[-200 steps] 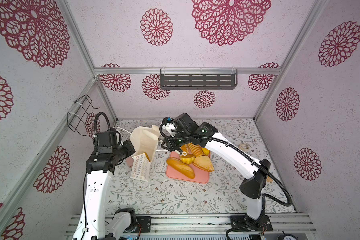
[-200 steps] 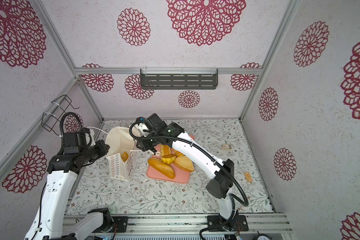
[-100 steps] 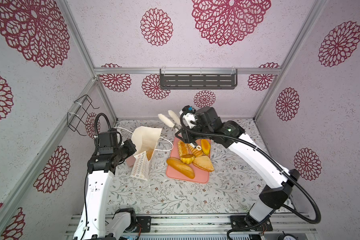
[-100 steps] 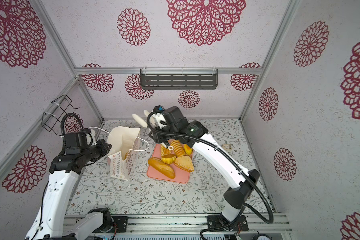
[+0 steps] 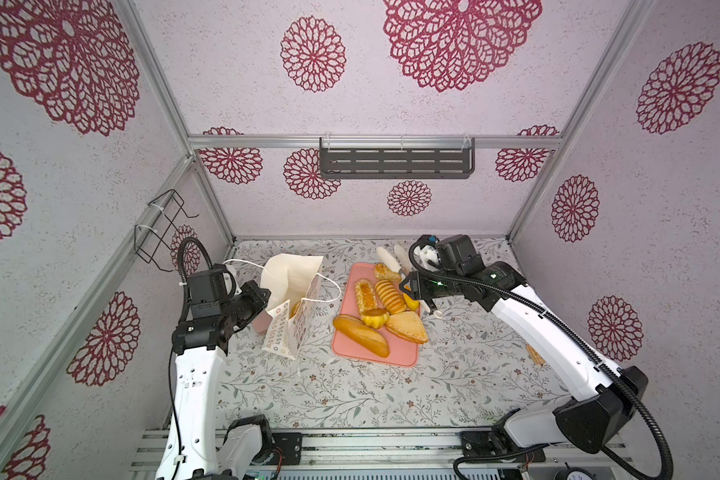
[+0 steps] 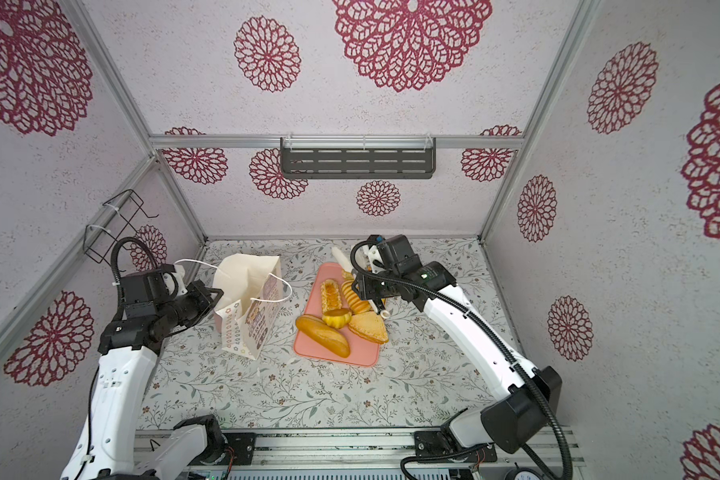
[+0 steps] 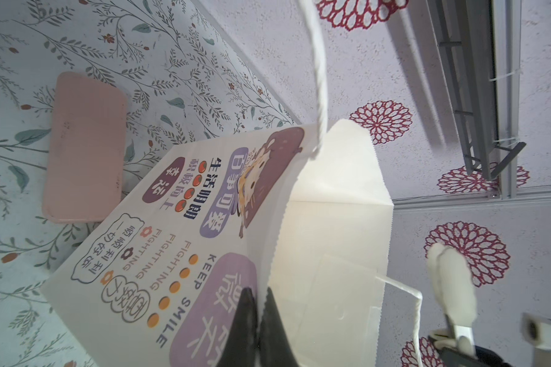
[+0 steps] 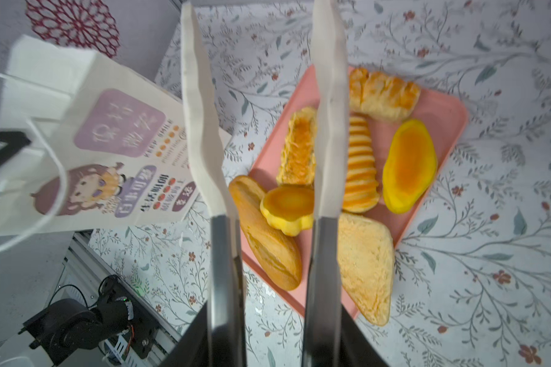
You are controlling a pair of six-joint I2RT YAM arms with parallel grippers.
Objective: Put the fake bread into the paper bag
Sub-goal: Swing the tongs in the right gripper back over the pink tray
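Observation:
The paper bag stands open on the left of the table, its cartoon print showing in both wrist views. My left gripper is shut on its rim. One fake bread shows inside. Several more lie on a pink tray: baguette, triangular bun, fluted bun, ridged loaf, orange-centred oval. My right gripper holds white-tipped tongs, open and empty, above the tray's far end.
A second, bare pink tray lies behind the bag by my left arm. A wire rack hangs on the left wall and a grey shelf on the back wall. A small tan item lies at the table's right.
My right arm has drawn back from the bag's mouth and swung right, to above the tray's far end, the tongs in its fingers empty. The left arm keeps its hold on the bag.

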